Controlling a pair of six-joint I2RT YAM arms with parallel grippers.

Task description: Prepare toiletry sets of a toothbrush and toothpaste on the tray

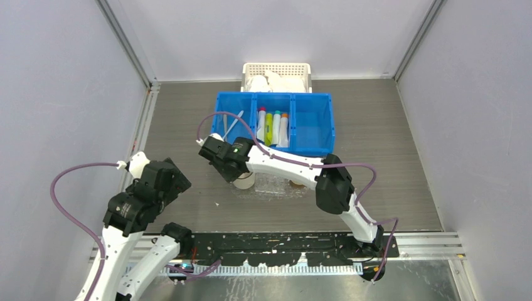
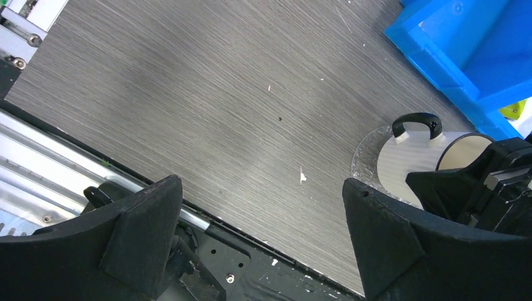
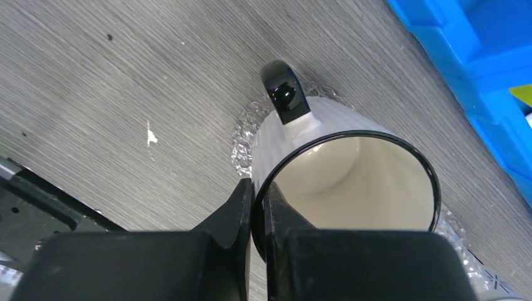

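A white ribbed mug (image 3: 351,182) with a black rim and handle stands on the clear tray (image 3: 241,141). My right gripper (image 3: 258,188) is shut on the mug's rim, one finger inside and one outside. From above, the mug (image 1: 244,182) sits at the left end of the tray (image 1: 279,187), under the right gripper (image 1: 235,170). Toothpaste tubes (image 1: 273,127) lie in the middle compartment of the blue bin (image 1: 313,125). White toothbrushes (image 1: 233,123) lie in its left compartment. My left gripper (image 2: 260,185) hangs open over bare table at the near left, holding nothing.
A white perforated basket (image 1: 276,76) with white items stands behind the blue bin, against the back wall. Grey walls close in both sides. A black rail (image 1: 276,248) runs along the near edge. The left wrist view shows the mug (image 2: 408,160) and the bin's corner (image 2: 470,50).
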